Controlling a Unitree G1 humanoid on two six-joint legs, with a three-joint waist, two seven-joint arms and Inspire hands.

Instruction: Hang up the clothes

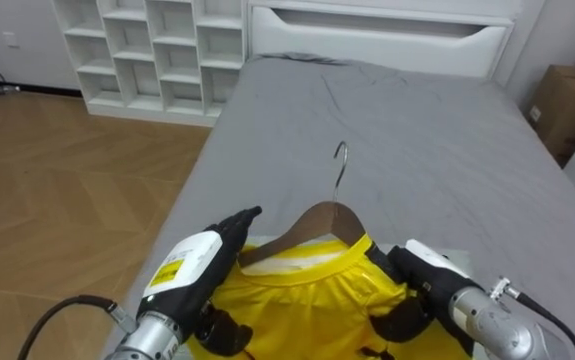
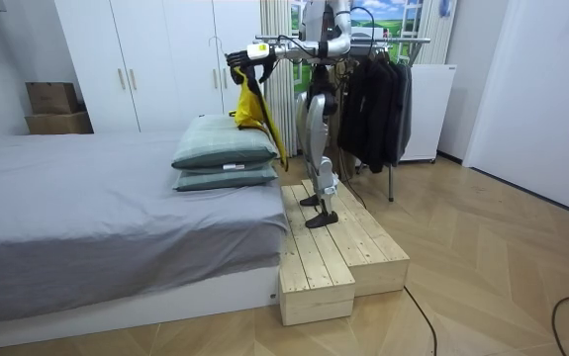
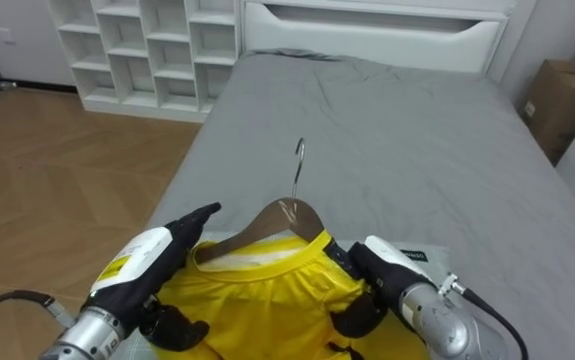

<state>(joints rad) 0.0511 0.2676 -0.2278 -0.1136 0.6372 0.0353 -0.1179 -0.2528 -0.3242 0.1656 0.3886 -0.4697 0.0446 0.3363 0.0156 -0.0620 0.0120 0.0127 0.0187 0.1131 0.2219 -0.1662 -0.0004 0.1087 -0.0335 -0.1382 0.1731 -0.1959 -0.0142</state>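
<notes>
1. Holding the yellow shirt [image 1: 302, 305] up, the right hand [image 1: 422, 275] clamps fingers and thumb on one shoulder, cloth and wooden hanger [image 1: 312, 218] together; the left hand is open beside the other shoulder.
2. That grip seems meant to keep the hanger level and the shirt from sliding off. The hook [image 1: 340, 165] stands free just beyond the hands, ready for a rail.
3. Below and ahead of the hands lies the grey bed [image 1: 417, 120], with white shelves [image 1: 157, 50] beyond the left hand.
4. Behind the hands, at the robot's back, stands the clothes rack [image 2: 403, 42] with dark garments [image 2: 378, 94]. The robot stands on a wooden platform [image 2: 338, 252].
</notes>
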